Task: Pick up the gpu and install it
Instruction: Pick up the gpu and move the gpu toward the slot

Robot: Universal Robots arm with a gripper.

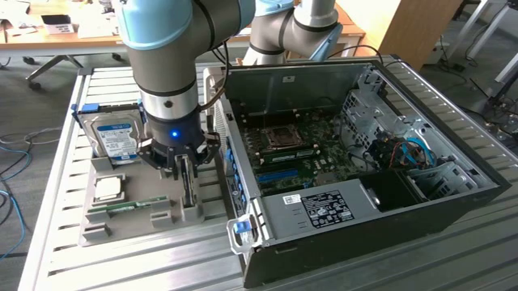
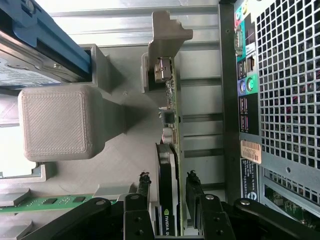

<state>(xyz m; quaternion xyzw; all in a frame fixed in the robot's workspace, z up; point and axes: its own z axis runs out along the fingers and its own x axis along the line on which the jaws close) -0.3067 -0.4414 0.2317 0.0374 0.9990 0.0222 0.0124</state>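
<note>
The gpu [image 2: 169, 165], a thin green card with a black cooler, stands on edge in a gray holder [image 1: 130, 231] on the tabletop [image 1: 404, 276]. The end effector [image 2: 169, 187] straddles it, fingers spread. A hard drive [image 1: 113, 140] and a RAM stick [image 1: 130, 206] sit nearby, and an open computer case [image 1: 364, 230] stands just beside.

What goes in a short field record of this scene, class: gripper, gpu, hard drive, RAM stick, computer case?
gripper: open, one finger on each side of the gpu
gpu: on edge in a slot of the grey tray, next to the computer case
hard drive: standing in the tray
RAM stick: lying in the tray
computer case: side open, motherboard showing
</note>
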